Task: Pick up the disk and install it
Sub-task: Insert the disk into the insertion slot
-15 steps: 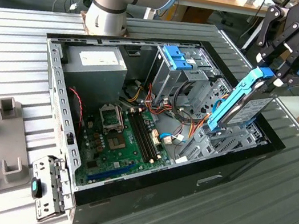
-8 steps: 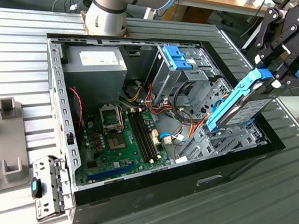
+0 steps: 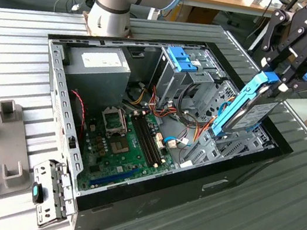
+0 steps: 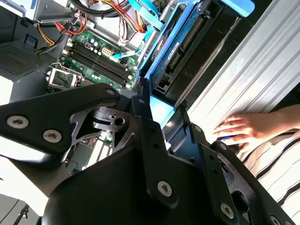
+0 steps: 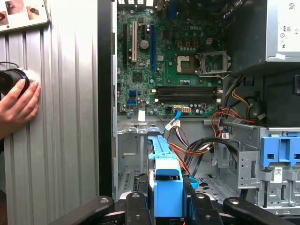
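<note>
Got the flat grey-silver metal disk [image 3: 249, 111] with its blue plastic bracket on edge over the open black computer case [image 3: 189, 181]
My black claw [image 3: 270, 82] is clamped on the bracket's top end, tilted so the low end meets the drive cage, I reckon.

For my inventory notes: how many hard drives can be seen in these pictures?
1. The hard drive is gripped by the hand, tilted, its lower end inside the computer case at the exterior view's right. Others may hide in the drive cage.

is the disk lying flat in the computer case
No, the gripper holds the disk standing on edge and tilted over the computer case.
</note>
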Action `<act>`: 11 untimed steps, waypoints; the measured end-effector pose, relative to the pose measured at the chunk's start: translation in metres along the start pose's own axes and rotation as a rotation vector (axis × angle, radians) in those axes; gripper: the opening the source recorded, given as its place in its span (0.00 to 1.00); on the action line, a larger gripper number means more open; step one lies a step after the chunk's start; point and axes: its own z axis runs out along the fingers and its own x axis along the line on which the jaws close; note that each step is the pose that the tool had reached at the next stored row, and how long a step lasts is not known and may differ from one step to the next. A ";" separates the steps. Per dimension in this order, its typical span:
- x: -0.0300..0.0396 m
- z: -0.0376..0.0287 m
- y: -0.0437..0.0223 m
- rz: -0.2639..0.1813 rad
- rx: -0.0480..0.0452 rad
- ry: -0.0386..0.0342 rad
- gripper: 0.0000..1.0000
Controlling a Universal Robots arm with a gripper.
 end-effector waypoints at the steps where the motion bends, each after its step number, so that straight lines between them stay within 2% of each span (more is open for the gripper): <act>1: 0.0000 0.0002 0.0000 0.000 0.0000 0.0000 0.36; 8: 0.0001 0.0014 0.0008 0.000 0.0000 -0.0001 0.36; 11: 0.0003 0.0051 0.0020 0.000 0.0000 0.0000 0.36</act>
